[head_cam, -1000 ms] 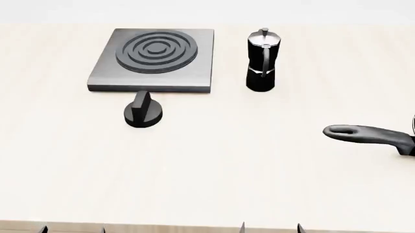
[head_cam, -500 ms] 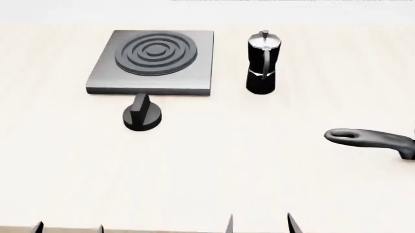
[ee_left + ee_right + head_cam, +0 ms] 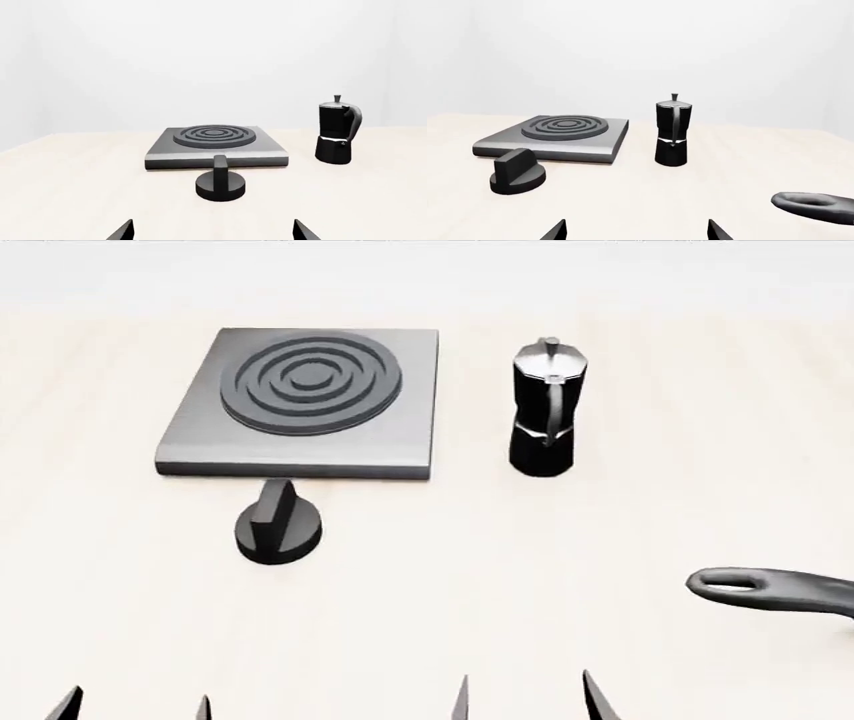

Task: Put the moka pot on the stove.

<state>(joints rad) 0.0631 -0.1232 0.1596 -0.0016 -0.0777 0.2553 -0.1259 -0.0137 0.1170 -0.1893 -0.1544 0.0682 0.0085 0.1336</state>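
Observation:
The moka pot (image 3: 545,410) stands upright on the pale table, just right of the stove (image 3: 302,405); it also shows in the left wrist view (image 3: 336,131) and the right wrist view (image 3: 672,131). The stove (image 3: 215,145) (image 3: 554,136) is a flat grey plate with a ringed burner. Only fingertips of my grippers show at the near edge. My left gripper (image 3: 134,707) (image 3: 211,232) is open with nothing between its fingers. My right gripper (image 3: 525,700) (image 3: 636,231) is also open and holds nothing, well short of the pot.
A short round black knob (image 3: 278,524) sits on the table in front of the stove. A long black pan handle (image 3: 771,591) reaches in from the right edge. The pale wooden table (image 3: 441,580) stretches between the grippers and these objects.
The head view has shifted, so stove, pot, knob and pan handle sit lower in the frame. Both grippers' fingertips reach slightly further in from the near edge.

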